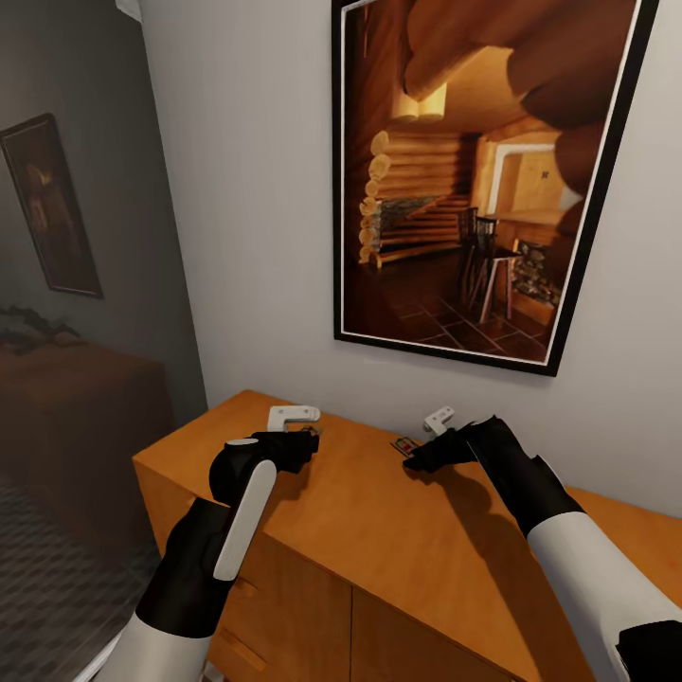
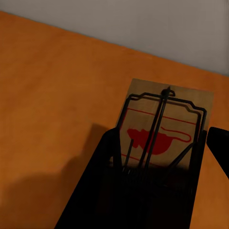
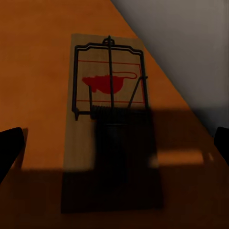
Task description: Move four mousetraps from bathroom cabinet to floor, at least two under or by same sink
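Pale wall and a framed cabin print back the cabinet (image 1: 379, 530) in the head view, both arms over its top. The left wrist view shows the left gripper (image 2: 162, 143) clenched on one mousetrap (image 2: 164, 119). The right wrist view shows the right gripper (image 3: 114, 143) spread, another mousetrap (image 3: 107, 95) at 12 o'clock; it should centre before pinching.

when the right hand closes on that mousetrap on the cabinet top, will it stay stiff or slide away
The mousetrap looks like a thin flat board, so it is probably stiff and light. Lying flush on the smooth cabinet top, it may skid if nudged. Its thin wire bar could snag the right hand.
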Available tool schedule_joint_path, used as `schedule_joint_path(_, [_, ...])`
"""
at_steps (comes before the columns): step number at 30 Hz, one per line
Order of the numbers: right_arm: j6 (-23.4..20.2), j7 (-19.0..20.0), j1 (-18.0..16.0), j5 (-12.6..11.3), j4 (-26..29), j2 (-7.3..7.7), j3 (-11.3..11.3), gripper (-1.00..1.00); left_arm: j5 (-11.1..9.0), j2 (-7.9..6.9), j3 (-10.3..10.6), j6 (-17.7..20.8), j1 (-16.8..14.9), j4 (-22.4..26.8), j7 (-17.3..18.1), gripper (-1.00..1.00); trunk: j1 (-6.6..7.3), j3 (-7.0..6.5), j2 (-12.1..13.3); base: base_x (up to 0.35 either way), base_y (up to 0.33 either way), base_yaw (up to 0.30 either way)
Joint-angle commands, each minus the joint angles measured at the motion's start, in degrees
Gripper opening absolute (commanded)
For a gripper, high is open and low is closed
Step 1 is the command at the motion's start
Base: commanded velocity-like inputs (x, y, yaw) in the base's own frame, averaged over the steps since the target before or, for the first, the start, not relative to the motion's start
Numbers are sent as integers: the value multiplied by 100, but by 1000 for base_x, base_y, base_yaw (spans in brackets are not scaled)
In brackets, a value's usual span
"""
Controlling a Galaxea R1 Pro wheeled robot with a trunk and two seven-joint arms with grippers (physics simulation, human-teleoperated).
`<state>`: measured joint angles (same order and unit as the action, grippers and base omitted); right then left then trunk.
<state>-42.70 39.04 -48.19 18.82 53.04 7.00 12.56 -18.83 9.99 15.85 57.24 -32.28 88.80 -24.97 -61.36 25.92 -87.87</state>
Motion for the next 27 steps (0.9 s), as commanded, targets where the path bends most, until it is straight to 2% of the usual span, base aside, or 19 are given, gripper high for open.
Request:
schedule_joint_path(1, [-10,56,0,79,-83,3,11,100,-60,1,3,15,-6,3,-61,-100,-1,8,-3,0,0,0])
schedule_joint_path(22, [-10,63,1,77,-92,3,4,100,-60,1,6,15,-6,6,-61,-100,-1,8,-3,0,0,0])
schedule_joint_path(27, [-10,57,2,78,-92,3,3,100,-60,1,6,16,-6,0,-61,-100,-88,80,-163,0,0,0])
